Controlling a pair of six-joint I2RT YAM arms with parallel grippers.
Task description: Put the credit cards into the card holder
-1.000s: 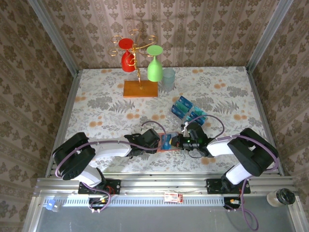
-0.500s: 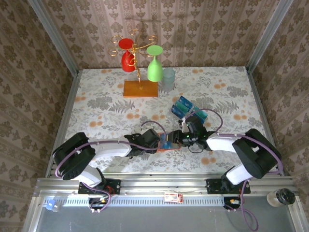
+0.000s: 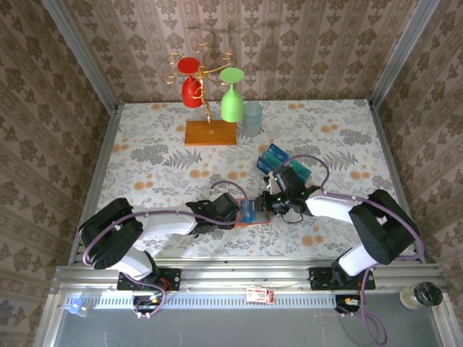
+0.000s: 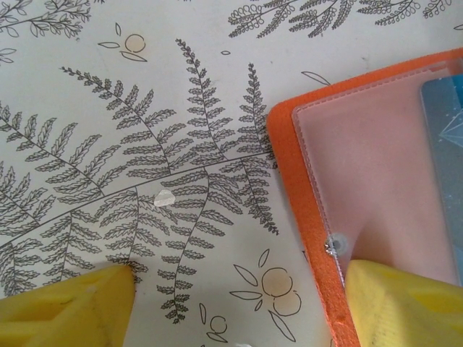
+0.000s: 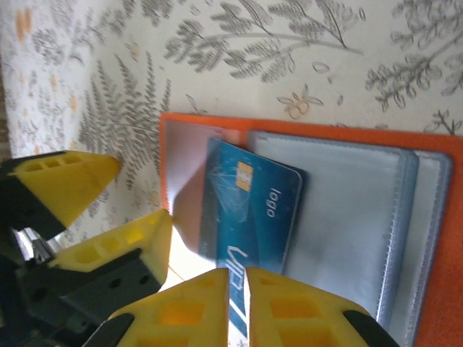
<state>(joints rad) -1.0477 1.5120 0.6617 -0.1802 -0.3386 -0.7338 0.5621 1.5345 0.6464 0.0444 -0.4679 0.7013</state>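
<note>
While my left fingers stand apart, one on the card holder, my right fingers sit nearly together. Credit card: askew on holder.

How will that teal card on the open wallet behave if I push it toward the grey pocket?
The teal card looks thin, flat and glossy, so it will probably stay stiff and slide rather than bend. The card holder looks light and soft; it may shift, though one of the left fingers rests over its edge.

The card holder has a matt orange felt-like edge and smooth clear plastic pockets; the credit card is glossy plastic.
</note>
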